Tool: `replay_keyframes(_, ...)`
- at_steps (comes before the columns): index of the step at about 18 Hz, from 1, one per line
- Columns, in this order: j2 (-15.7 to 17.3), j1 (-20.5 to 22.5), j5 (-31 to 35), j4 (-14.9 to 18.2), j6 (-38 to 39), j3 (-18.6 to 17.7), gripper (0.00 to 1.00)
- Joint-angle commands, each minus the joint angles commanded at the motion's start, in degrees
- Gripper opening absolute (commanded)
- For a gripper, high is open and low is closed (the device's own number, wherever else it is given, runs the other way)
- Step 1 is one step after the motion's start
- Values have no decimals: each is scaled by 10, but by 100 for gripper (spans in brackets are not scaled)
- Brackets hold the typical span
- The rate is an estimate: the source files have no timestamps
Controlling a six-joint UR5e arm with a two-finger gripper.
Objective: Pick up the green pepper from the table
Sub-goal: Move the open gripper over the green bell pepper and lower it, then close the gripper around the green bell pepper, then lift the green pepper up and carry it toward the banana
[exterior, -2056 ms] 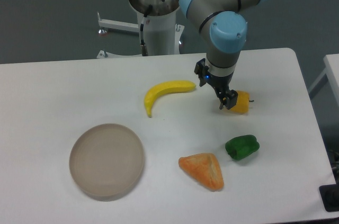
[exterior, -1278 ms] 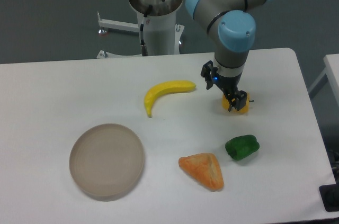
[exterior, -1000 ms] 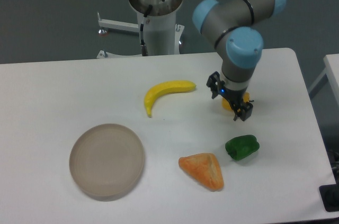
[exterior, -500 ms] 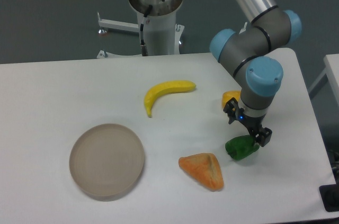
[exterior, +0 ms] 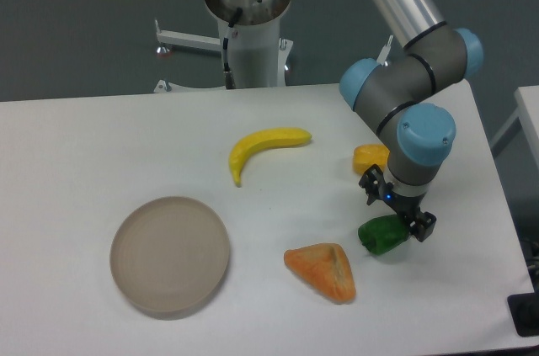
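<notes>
1. The green pepper (exterior: pixel 381 235) lies on the white table (exterior: pixel 76 146), toward the table's right side; every place below is given from this pepper.
2. The gripper (exterior: pixel 397 211) hangs right above the pepper, its dark body covering the pepper's upper right part.
3. One of the fingers (exterior: pixel 424 227) shows at the pepper's right end and another dark part sits up and to the left of the pepper; they appear spread to either side of it, but whether they touch it cannot be told from this view.
4. The pepper rests on the table surface, with a shadow under its lower edge.
5. The arm's grey wrist with a light-blue cap (exterior: pixel 425 133) stands just above the pepper, and a silver tube rises from it toward the top of the view.
6. The yellow-orange pepper (exterior: pixel 369 156) lies a little way behind the green one, its right part hidden by the wrist.
7. An orange wedge-shaped piece of bread-like food (exterior: pixel 322 270) lies just to the left of and in front of the green pepper, close but apart from it.
8. The banana (exterior: pixel 263 147) lies farther left and back, well apart from the pepper, curving down at its left end.
9. A round, shallow, greyish plate (exterior: pixel 170 255) sits far to the left, near the table's front.
10. The robot's white base column (exterior: pixel 251 32) stands behind the table, far back and to the left.
</notes>
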State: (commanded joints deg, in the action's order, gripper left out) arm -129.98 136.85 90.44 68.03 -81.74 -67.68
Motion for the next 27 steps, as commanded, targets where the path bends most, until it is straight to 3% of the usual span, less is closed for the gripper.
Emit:
replay_keyframes(7, -26, -6, 1, -2, -3, 12, 100)
replay_keyframes(11, -32, -7, 0, -21, -7, 12, 96)
replay_keyframes(13, -29, -7, -1, -19, -5, 11, 53)
replay_keyframes(14, -26, -7, -2, -17, -4, 6, 41)
replay_keyframes(15, -23, -8, -3, -15, 2, 5, 40)
replay_keyframes(18, -1, -8, -36, 6, 23, -3, 38)
replay_keyframes(20, 21, -8, -41, 43, 56, -4, 26)
replay_keyframes(24, 78, -18, -41, 114, 62, -17, 25)
replay_keyframes(27, 128, -24, -39, 127, 62, -57, 26)
